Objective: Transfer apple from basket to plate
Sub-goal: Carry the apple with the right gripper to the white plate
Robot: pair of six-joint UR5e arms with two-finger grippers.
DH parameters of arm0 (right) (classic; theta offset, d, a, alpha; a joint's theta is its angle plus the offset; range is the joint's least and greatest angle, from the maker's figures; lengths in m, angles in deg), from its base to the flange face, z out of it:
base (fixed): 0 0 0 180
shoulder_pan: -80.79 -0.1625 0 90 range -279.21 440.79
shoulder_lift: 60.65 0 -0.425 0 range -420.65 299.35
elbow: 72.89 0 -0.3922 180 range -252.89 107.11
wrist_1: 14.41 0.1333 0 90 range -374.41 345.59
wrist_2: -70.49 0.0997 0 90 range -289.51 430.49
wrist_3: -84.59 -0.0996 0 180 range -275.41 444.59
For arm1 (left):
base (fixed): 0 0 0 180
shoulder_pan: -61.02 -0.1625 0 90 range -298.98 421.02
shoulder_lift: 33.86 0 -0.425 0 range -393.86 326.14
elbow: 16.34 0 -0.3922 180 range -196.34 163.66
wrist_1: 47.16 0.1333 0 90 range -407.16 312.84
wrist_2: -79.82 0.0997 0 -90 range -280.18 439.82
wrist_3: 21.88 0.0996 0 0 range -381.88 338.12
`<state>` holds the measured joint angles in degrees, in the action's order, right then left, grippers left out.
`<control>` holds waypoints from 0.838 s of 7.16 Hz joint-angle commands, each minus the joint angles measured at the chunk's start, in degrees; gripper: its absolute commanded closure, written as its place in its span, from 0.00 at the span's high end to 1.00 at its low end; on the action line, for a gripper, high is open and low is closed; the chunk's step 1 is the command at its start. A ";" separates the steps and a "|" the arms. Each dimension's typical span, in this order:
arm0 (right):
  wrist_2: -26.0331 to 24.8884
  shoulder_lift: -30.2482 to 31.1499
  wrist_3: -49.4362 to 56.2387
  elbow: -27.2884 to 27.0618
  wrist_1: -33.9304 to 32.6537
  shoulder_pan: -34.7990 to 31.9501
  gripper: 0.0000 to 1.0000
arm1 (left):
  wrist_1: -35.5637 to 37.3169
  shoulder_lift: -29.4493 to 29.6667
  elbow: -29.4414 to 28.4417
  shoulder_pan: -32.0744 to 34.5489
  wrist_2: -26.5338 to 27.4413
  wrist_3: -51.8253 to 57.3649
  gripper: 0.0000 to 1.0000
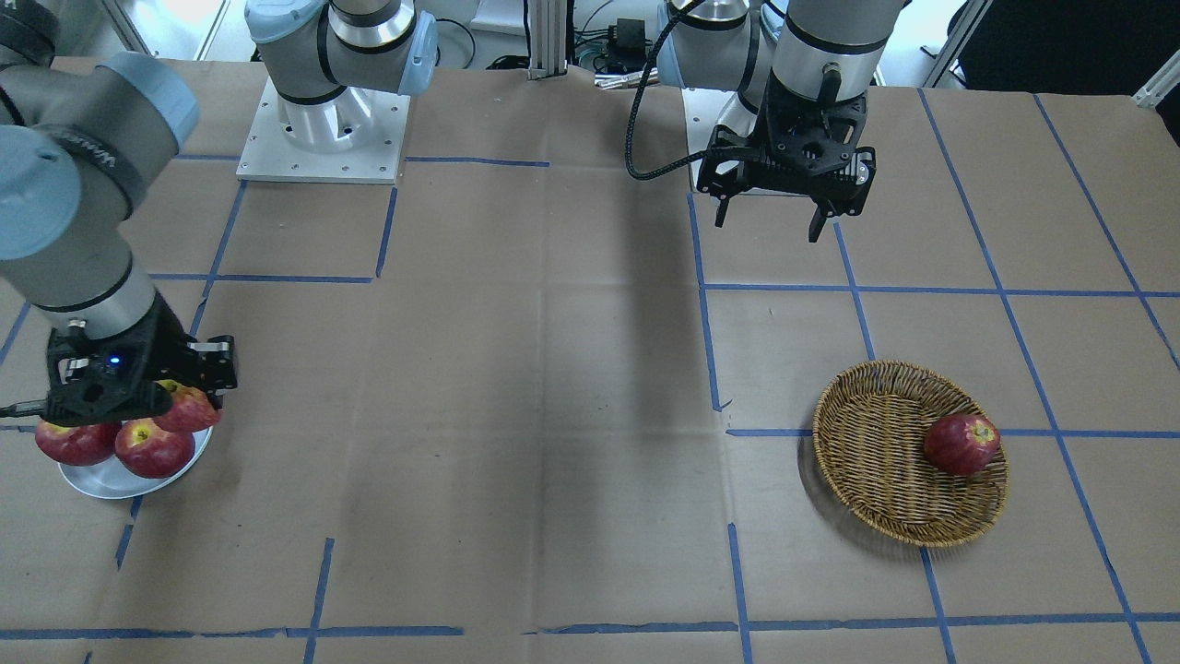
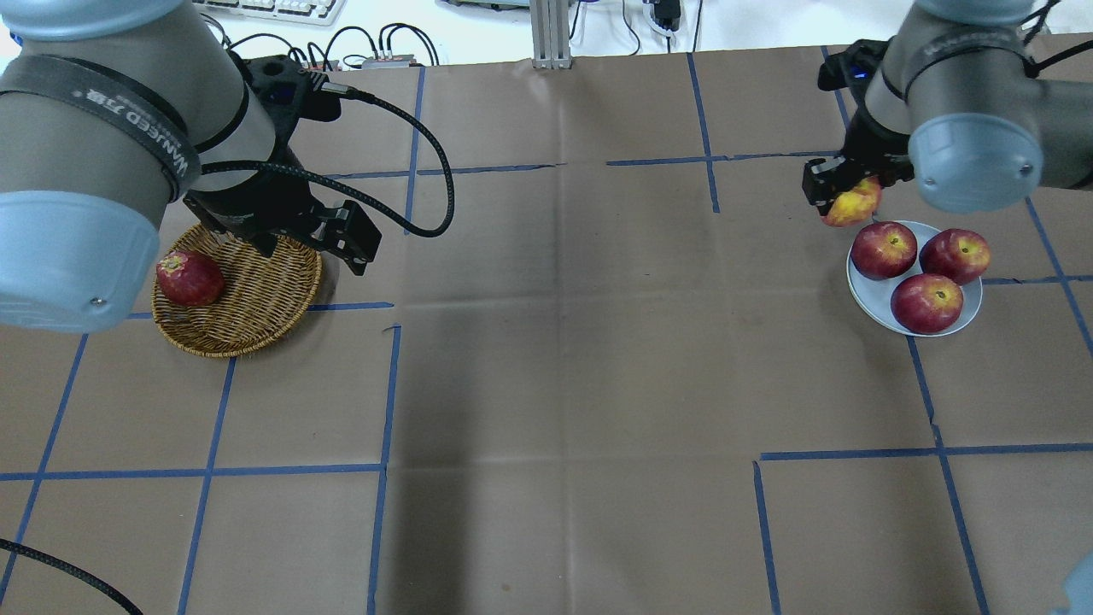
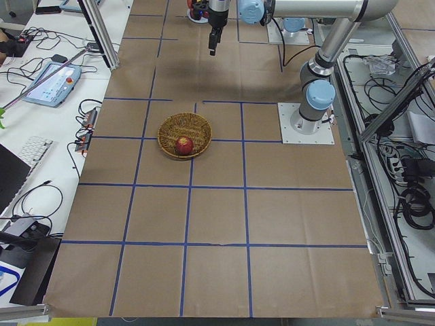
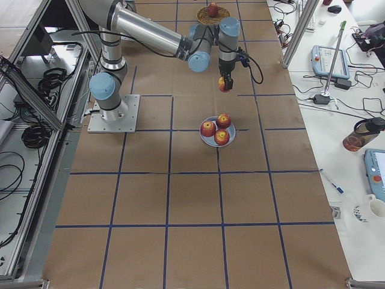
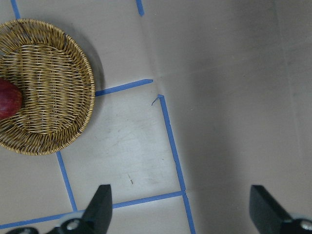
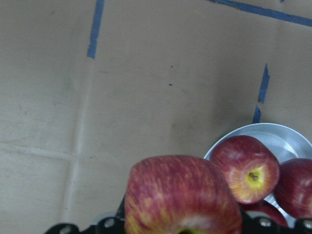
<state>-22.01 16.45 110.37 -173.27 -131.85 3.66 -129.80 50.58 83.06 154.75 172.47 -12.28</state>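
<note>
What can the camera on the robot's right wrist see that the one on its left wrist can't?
Only the right wrist view shows the streaky apple up close, held in the right gripper, and the pale plate with darker apples on it. Only the left wrist view shows the wicker basket, a dark red apple in it, cut off by the picture's edge, and the left gripper, open and empty. Both show the brown paper table and blue tape lines.
</note>
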 commanded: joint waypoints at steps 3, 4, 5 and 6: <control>0.74 -1.07 15.08 -5.08 -6.20 10.41 0.53 | 0.02 0.02 0.00 -0.04 -0.02 -0.02 0.99; 0.57 -1.86 15.26 -6.22 -8.57 10.50 0.53 | 0.02 0.11 0.00 -0.04 -0.10 -0.02 0.99; 0.39 -3.00 15.34 -6.32 -9.03 10.59 0.53 | 0.02 0.11 0.00 -0.04 -0.10 -0.02 0.99; 0.13 -3.27 15.35 -6.41 -9.03 11.03 0.53 | 0.02 0.11 0.00 -0.04 -0.10 -0.02 0.99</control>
<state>-21.61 13.86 125.61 -179.36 -140.37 14.26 -129.78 50.68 83.06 154.71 172.37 -12.30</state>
